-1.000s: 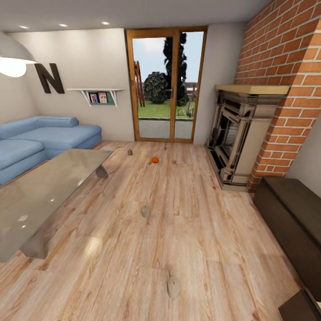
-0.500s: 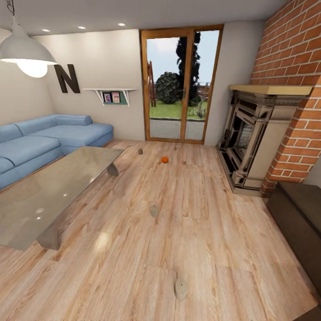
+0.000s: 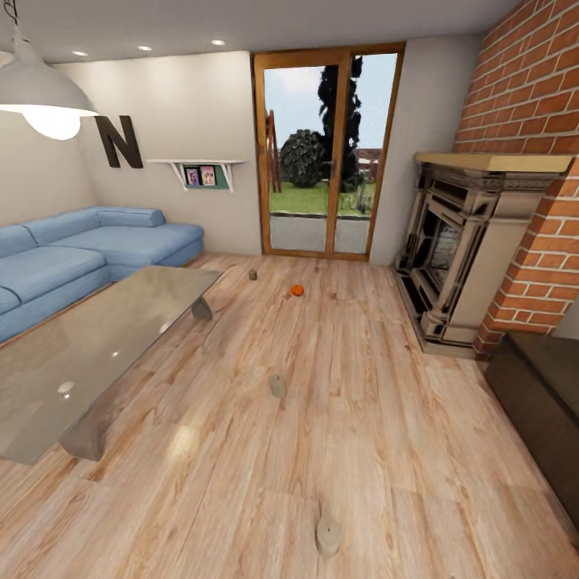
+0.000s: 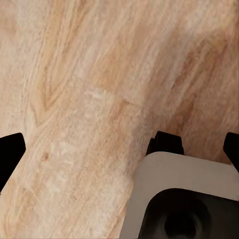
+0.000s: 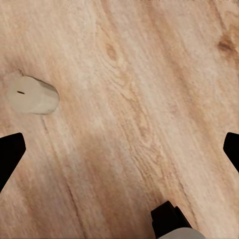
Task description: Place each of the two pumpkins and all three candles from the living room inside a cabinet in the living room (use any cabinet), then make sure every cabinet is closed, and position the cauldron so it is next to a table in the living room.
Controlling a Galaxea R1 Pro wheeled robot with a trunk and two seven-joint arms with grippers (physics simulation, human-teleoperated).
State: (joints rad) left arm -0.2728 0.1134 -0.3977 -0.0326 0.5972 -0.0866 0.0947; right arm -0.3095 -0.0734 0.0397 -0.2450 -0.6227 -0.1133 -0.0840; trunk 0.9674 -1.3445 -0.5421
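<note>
- While over bare wood floor (image 3: 386,450), both pincers spread wide, holding nothing;
- three candles (image 3: 327,533) strewn on floorboards, one pumpkin (image 3: 297,289) beyond, beside glossy coffee table (image 3: 80,354);
- cabinet (image 3: 539,410) open, at right.

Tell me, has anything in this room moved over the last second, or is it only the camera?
Only the camera moved: the view swung at first, then crept toward the nearest candle. The three candles, the pumpkin on the floor, the coffee table and the cabinet stayed where they were. Nothing was picked up or let go.
</note>
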